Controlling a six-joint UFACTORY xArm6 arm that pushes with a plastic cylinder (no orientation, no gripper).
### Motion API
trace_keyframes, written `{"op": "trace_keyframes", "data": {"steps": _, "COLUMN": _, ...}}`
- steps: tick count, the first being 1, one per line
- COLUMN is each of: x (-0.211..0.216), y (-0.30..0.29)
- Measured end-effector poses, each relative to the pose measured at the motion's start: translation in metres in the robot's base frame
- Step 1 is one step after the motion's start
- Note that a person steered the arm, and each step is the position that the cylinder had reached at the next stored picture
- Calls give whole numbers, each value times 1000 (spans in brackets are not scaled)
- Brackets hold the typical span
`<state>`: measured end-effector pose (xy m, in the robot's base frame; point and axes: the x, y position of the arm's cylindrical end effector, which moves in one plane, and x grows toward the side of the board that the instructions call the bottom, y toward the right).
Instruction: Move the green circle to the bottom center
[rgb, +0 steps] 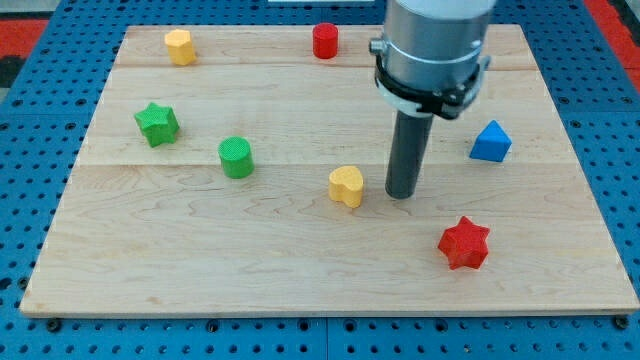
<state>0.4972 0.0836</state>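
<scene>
The rod's tip (402, 194) sits mid-frame just right of the yellow heart (346, 186) — no jaws on this end effector, so nothing's held. The green circle (236, 157) waits at centre-left, untouched. Next I'd guess it swings above the circle and shoves it down to the counter (200, 280)'s bottom middle.

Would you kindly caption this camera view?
My tip rests beside the yellow heart, right of the green circle.

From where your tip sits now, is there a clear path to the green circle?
Probably not straight: my tip is right of the yellow heart, which lies between it and the green circle. Skirting the heart looks feasible.
</scene>
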Motion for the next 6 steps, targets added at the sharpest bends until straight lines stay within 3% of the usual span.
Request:
{"op": "trace_keyframes", "data": {"steps": 2, "x": 34, "y": -125}}
{"op": "trace_keyframes", "data": {"steps": 3, "x": -49, "y": -60}}
{"op": "trace_keyframes", "data": {"steps": 4, "x": -104, "y": -70}}
{"op": "trace_keyframes", "data": {"steps": 6, "x": -39, "y": -170}}
